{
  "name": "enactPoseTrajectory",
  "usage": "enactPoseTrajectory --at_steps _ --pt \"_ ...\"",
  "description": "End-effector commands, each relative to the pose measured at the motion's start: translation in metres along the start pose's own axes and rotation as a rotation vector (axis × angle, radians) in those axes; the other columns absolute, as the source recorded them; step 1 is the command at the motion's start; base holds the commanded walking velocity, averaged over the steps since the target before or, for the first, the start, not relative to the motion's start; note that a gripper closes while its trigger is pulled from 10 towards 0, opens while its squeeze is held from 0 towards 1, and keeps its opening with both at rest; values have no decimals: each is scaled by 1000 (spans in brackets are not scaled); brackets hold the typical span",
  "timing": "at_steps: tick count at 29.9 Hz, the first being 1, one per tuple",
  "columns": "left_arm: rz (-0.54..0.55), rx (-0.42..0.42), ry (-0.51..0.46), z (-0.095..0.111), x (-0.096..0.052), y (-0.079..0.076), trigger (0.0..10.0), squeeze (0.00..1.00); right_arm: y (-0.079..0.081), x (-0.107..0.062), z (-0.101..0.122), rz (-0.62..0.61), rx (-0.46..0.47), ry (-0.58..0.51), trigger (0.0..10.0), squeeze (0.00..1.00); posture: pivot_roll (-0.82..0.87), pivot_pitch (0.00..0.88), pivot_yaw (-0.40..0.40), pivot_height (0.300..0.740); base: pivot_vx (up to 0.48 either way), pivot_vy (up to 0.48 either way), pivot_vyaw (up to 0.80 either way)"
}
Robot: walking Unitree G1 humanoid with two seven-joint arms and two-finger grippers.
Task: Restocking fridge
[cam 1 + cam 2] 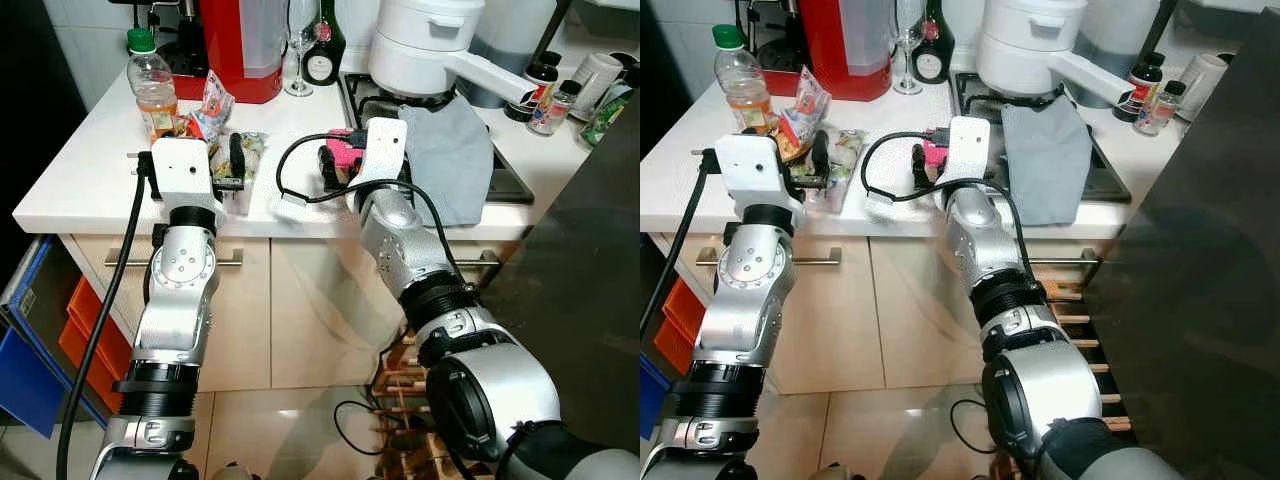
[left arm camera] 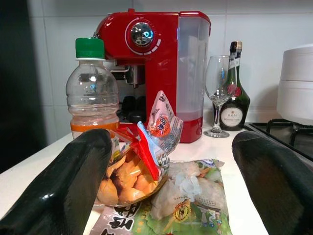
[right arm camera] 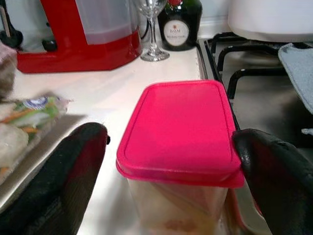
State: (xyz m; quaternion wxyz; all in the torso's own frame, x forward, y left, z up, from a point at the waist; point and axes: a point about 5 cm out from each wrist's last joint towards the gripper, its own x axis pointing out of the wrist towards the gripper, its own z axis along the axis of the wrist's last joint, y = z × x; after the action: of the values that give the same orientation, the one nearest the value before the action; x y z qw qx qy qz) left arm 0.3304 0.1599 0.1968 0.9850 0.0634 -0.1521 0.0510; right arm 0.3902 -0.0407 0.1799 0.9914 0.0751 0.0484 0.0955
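- White counter (image 1: 90, 170) – both arms reach over its front edge, with cabinet doors below.
- Stove (image 1: 505, 180) beyond the right gripper, partly covered by a grey cloth (image 1: 450, 160); a white pot (image 1: 425, 45) stands on it.
- Red coffee machine (image 2: 156, 68) straight ahead of the left gripper, at the back of the counter. A wine glass (image 2: 218, 93) and a dark bottle (image 2: 234, 105) stand just beside it.
- Right gripper (image 3: 171, 166) – fingers spread, one on each side of a container with a pink lid (image 3: 178, 129). The right-hand finger looks to be touching the lid's edge; the other stands a little apart. Not clamped.
- Left gripper (image 2: 171, 196) – fingers wide apart, gripping nothing, low over a green packet of vegetables (image 2: 188, 205) lying flat on the counter.
- Plastic bottle with green cap (image 2: 93, 95) – upright, just beyond the left gripper's finger, with orange liquid low inside.
- Snack bag (image 2: 139, 169) – clear, red-trimmed, holding golden pieces; it sits between the bottle and the green packet, touching the packet.
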Motion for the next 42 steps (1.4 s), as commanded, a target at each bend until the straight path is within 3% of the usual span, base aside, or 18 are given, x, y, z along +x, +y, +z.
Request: enactPoseTrajectory --at_steps 1,10,15,24,34,35,42 --pt "-10 1 -11 3 -1 -1 10000 0 1 1 -3 -4 -31 34 10000 0 95 0 -74 740 0 0 0" --pt "-13 1 -10 4 0 -1 10000 0 4 1 -10 -3 -12 84 10000 0 96 0 -73 740 0 0 0" --pt "-16 0 -10 4 0 -2 10000 0 2 2 -14 -11 86 134 10000 0 95 0 -72 740 0 0 0" --pt "-19 1 -8 4 1 -2 10000 0 3 3 -8 -7 21 93 10000 0 97 0 -69 740 0 0 0" --pt "-25 3 -6 3 1 -2 10000 0 4 3 -12 -2 34 118 10000 0 98 0 -69 740 0 0 0" --pt "-28 2 -7 3 1 -3 10000 0 4 3 -12 -3 37 116 0 0 97 0 -68 740 0 0 0" --pt "-36 1 -4 3 1 -5 10000 0 5 6 -6 10 21 94 0 0 96 0 -62 740 0 0 0"
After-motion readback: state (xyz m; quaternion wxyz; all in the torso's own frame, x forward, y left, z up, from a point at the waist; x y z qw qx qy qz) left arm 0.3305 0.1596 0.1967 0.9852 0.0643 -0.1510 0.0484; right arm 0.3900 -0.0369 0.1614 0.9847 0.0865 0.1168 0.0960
